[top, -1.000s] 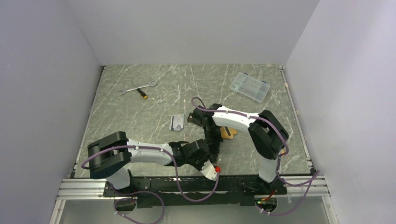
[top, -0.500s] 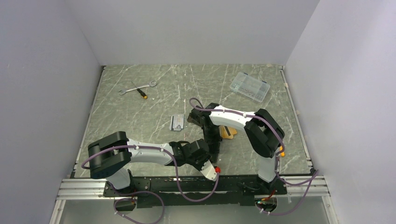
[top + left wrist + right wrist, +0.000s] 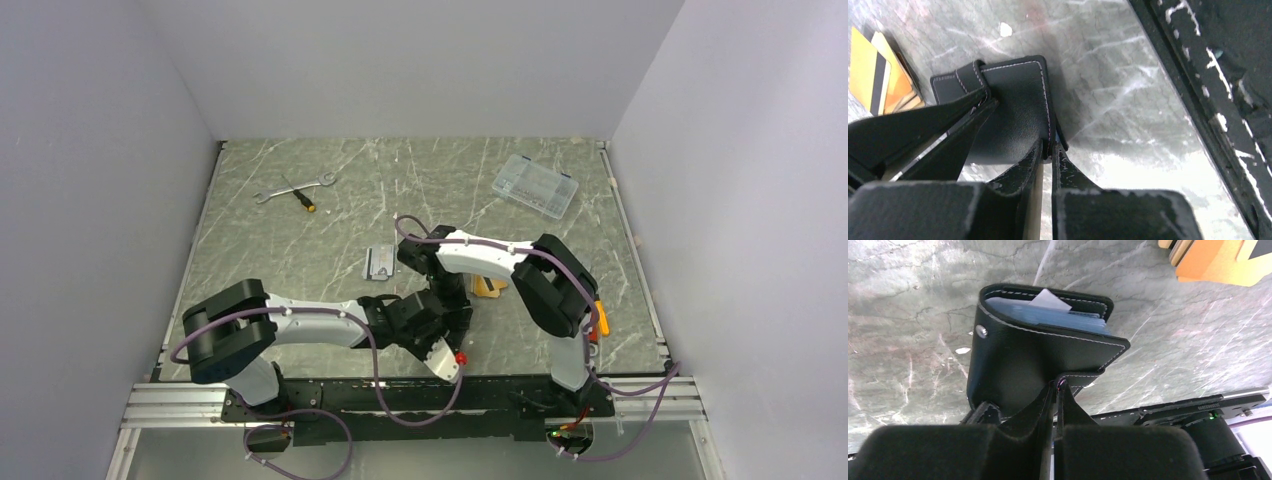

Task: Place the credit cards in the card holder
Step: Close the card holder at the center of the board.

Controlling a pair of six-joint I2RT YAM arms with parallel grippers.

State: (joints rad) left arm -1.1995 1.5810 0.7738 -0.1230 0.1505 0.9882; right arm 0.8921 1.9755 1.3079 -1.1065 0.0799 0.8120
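The black card holder rests on the table, held between both grippers. Its flap stands open, showing a silver snap, the pale blue inside and a white slip. My right gripper is shut on the stitched tab at its lower edge. My left gripper is shut on another stitched edge of the card holder. The orange credit cards, one with a black stripe, lie stacked on the table just behind; they also show as credit cards and credit cards.
A wrench and a small screwdriver lie at the back left. A clear compartment box sits at the back right. A small grey-silver piece lies left of the arms. The black frame rail runs along the near edge.
Both arms have shifted slightly left with the card holder between them. The cards have not moved.
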